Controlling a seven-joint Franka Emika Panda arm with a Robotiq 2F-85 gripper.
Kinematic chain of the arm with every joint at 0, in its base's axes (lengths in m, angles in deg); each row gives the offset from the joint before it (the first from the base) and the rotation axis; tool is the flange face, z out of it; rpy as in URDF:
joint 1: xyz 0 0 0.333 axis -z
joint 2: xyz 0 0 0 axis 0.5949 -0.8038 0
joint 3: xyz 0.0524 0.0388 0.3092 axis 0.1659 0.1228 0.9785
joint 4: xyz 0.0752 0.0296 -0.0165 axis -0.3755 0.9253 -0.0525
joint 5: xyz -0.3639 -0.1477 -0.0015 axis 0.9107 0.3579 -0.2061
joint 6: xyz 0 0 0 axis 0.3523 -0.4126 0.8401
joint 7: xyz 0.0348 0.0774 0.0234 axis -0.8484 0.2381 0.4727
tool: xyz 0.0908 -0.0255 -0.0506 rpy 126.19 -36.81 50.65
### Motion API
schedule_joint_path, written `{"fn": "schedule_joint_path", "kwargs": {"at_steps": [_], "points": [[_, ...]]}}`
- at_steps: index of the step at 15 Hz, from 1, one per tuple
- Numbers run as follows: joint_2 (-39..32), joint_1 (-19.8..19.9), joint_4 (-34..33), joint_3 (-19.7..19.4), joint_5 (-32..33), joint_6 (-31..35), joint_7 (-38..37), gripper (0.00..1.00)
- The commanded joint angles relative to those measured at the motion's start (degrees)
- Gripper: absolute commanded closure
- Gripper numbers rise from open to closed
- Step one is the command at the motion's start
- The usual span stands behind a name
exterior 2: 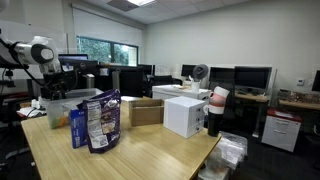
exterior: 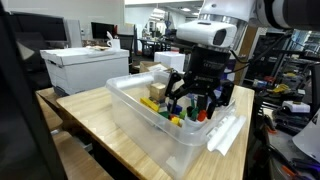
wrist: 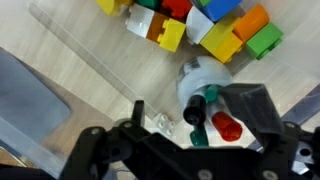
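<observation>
My gripper [wrist: 195,115] is at about rim height over a clear plastic bin [exterior: 135,100]. Its two fingers stand apart on either side of a white cup [wrist: 200,78] holding a black marker [wrist: 196,108], a green marker [wrist: 200,133] and a red marker [wrist: 227,126]. The right finger is close to the red marker; I cannot tell whether it touches. Several coloured toy blocks [wrist: 215,25] lie on the bin floor just past the cup. In an exterior view the gripper [exterior: 200,100] hangs over the blocks [exterior: 160,105] in the bin. The bin also shows in an exterior view [exterior 2: 60,105] below the arm [exterior 2: 40,52].
The bin's lid [exterior: 226,135] lies beside it on the wooden table [exterior: 90,125]. A white box [exterior: 85,65] sits at the table's far end. A snack bag [exterior 2: 97,122], a cardboard box [exterior 2: 146,112] and a white cube [exterior 2: 186,116] stand on the table.
</observation>
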Motion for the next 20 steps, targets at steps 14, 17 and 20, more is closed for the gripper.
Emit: {"fn": "schedule_joint_path", "kwargs": {"at_steps": [14, 17, 20], "points": [[-7.7, 2.4, -3.4, 1.5, 11.6, -3.5, -4.1, 0.58], [-3.3, 4.9, -8.6, 0.4, 4.5, -14.3, -3.6, 0.6], [-3.6, 6.1, -12.1, -0.2, 4.0, -19.7, -5.2, 0.6]]}}
